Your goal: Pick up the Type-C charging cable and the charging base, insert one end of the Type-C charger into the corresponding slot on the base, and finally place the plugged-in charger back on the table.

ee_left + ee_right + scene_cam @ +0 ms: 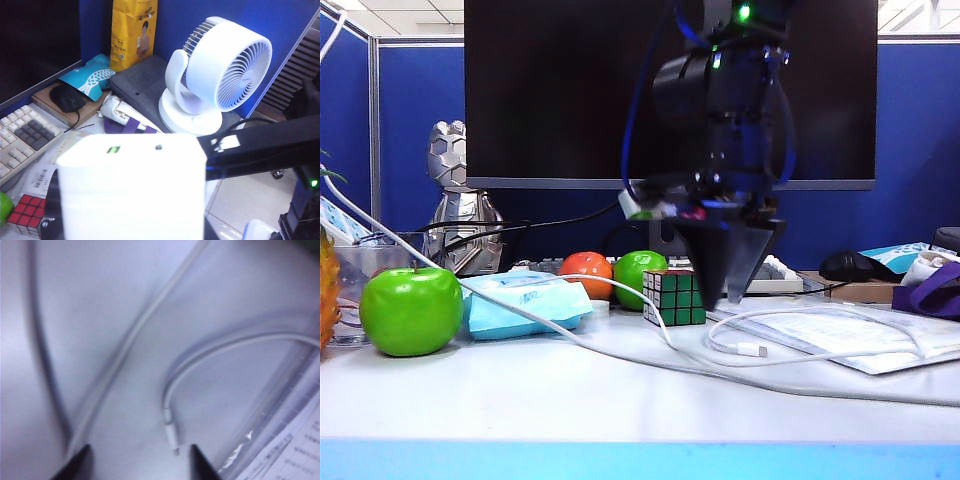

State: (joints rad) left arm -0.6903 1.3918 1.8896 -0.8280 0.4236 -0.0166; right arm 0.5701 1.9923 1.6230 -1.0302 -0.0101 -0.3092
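Surface under me is white, and my left gripper is raised above it with its fingers clamped on the charging base, which fills its wrist view. My right gripper hangs low, fingers spread apart around nothing, over the Type-C charging cable, whose plug end lies loose right of the Rubik's cube.

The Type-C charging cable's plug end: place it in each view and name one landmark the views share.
Exterior view: plug lies on the table, lower right of centre, below the right end effector.
Left wrist view: not in it.
Right wrist view: plug low in frame, between the open fingertips.
Shared landmark: clear plastic document sleeve beside the plug.
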